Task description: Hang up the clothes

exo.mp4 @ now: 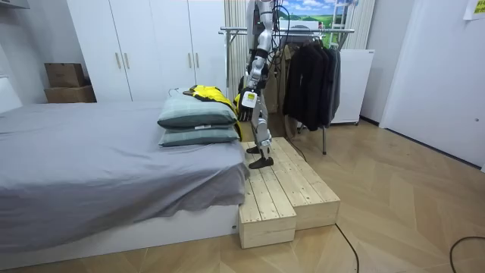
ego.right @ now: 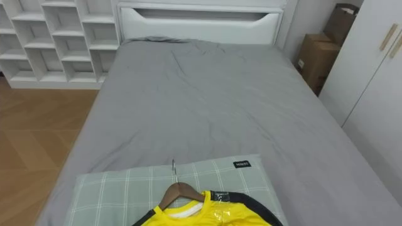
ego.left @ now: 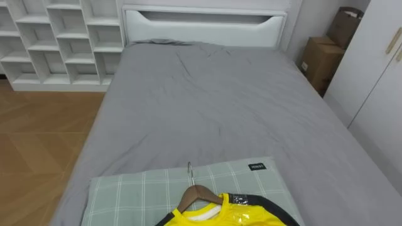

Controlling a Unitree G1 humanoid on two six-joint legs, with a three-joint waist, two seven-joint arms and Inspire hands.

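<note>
We find both eye views on the robot's head, side by side, looking along the bed (ego.left: 220, 107) towards its headboard (ego.left: 201, 25) from close over the pillow (ego.left: 138, 194). The room view stands well off on the robot's left, facing across the bed. All three share the pillow and the yellow garment (ego.left: 232, 216).

The bed (ego.left: 213, 107) runs up the middle of the eye views to its headboard (ego.left: 201, 25) at the top. A shelf unit (ego.left: 56, 37) stands upper left, cardboard boxes (ego.left: 320, 59) upper right and a wardrobe (ego.left: 383, 94) along the right edge. At bottom centre a pillow (ego.left: 125, 191) lies on the bed, and on it a garment (ego.left: 239, 218) on a hanger (ego.left: 196, 194). At the room view's centre the robot stands on a platform (exo.mp4: 292, 189) touching the bed's right end, with a clothes rack (exo.mp4: 303, 32) behind it.
</note>
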